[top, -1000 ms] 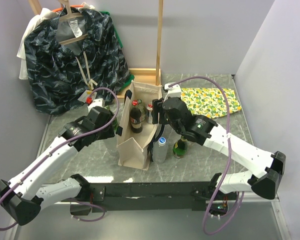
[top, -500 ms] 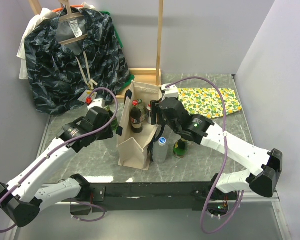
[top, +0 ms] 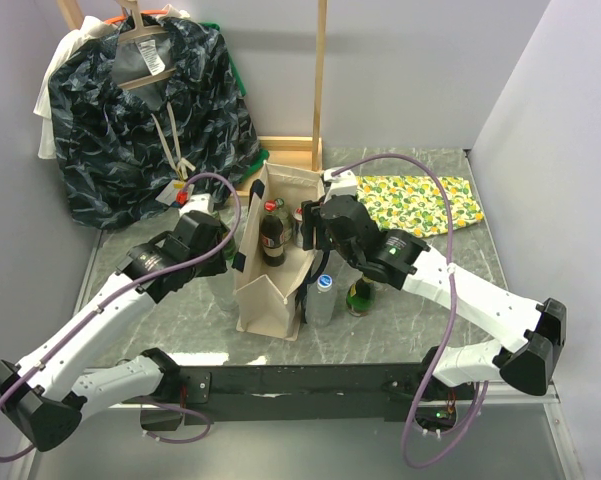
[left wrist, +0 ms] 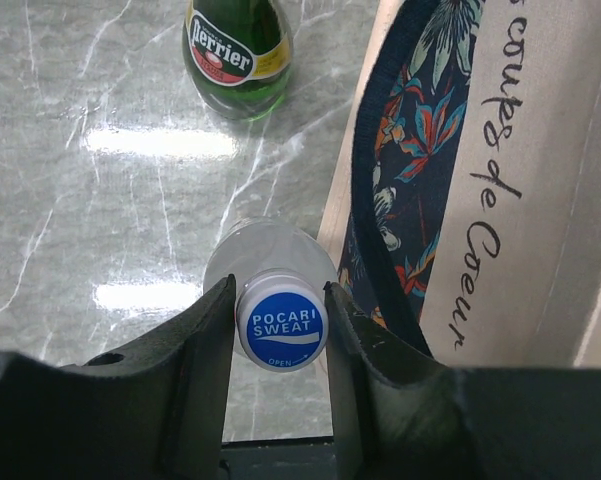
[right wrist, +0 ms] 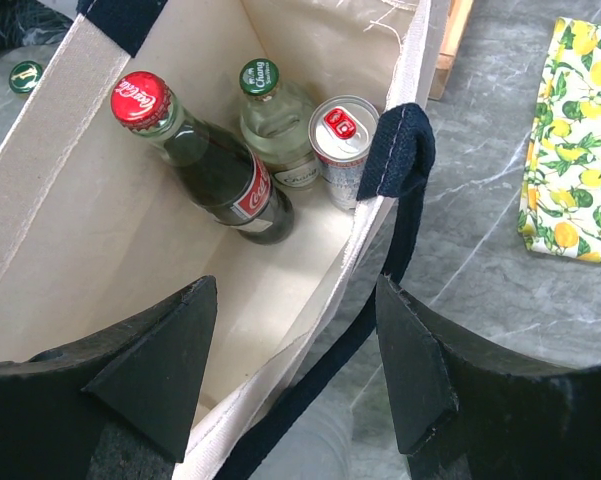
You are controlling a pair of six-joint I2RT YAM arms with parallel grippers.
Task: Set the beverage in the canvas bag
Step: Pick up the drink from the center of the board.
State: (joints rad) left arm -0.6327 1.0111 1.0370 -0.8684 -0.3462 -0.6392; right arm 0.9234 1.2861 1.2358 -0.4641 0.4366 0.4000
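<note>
Here the left jaws clamp the blue-and-white cap of the Pocari Sweat bottle [left wrist: 281, 331]. It is a clear bottle standing on the desk [left wrist: 90, 220], just beside the outer wall of the canvas bag [left wrist: 525, 190]. We see the bag as beige, with cursive lettering and a dark strap [left wrist: 359, 210] lined in floral print. The right jaws gape wide over its open mouth, where a Coca-Cola bottle [right wrist: 210, 165], a green-capped bottle [right wrist: 277, 120] and a can [right wrist: 343, 135] stand. A Perrier bottle [left wrist: 238, 50] stands farther off. Since half a second ago, the left arm has barely shifted; right arm and bag are unchanged.
</note>
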